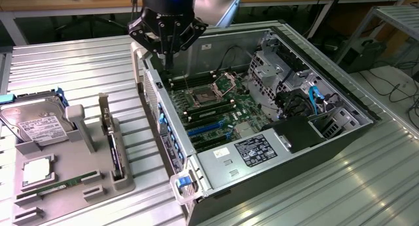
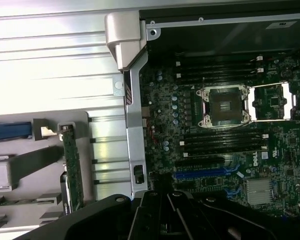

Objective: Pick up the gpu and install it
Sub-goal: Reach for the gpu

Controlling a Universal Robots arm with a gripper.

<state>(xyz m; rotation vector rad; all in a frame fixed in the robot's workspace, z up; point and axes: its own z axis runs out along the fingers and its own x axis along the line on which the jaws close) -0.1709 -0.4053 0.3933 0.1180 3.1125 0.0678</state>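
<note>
Gripper (image 1: 168, 63) shut, empty, above rear edge of open PC case (image 1: 295, 187). GPU (image 1: 113, 140) stands upright in gray holder tray (image 1: 72, 189) on counter (image 1: 78, 64), well apart, 7 o'clock from gripper in exterior view. Motherboard (image 2: 162, 115) reads DELL.

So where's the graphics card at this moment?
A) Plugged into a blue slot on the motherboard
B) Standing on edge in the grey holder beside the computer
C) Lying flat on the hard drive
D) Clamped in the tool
B: the gpu stands on edge in a slot of the grey holder, while the tool hangs shut and empty over the computer case.
</note>
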